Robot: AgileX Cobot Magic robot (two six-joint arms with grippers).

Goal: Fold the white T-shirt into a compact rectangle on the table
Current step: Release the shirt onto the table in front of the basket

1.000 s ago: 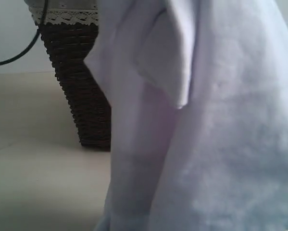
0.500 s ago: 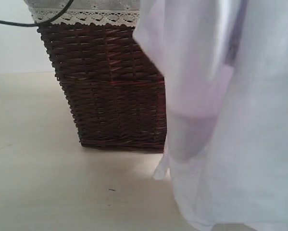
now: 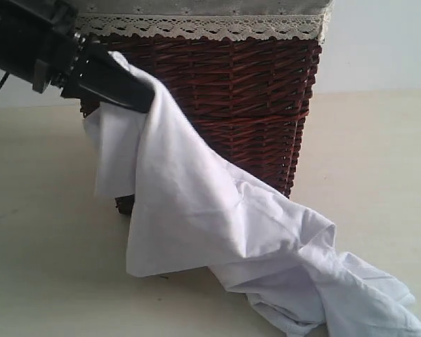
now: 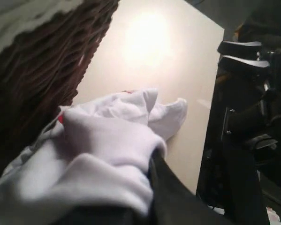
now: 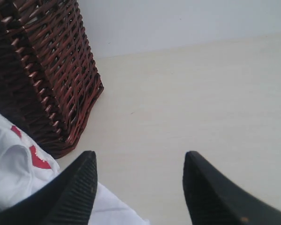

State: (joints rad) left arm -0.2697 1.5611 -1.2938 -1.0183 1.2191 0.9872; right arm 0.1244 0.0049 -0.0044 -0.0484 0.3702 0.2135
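Grips the white T-shirt (image 3: 196, 210) in the left jaws, clenched on a bunched edge, raised close to the lace-trimmed rim of the wicker basket (image 3: 259, 105). Lets the rest hang across the basket's front and trail down into a crumpled heap on the worktop (image 3: 48, 281). Holds the right jaws released and empty, well above the bare worktop, just beside cloth showing red lettering (image 5: 39, 159). Likely to snag on the rough weave if pulled sideways, or to tug the basket along. Could slip free, since only a thin bit of cloth is pinched rather than a clean corner. May settle twisted, layers doubled under, leaving no flat spread for a first fold.
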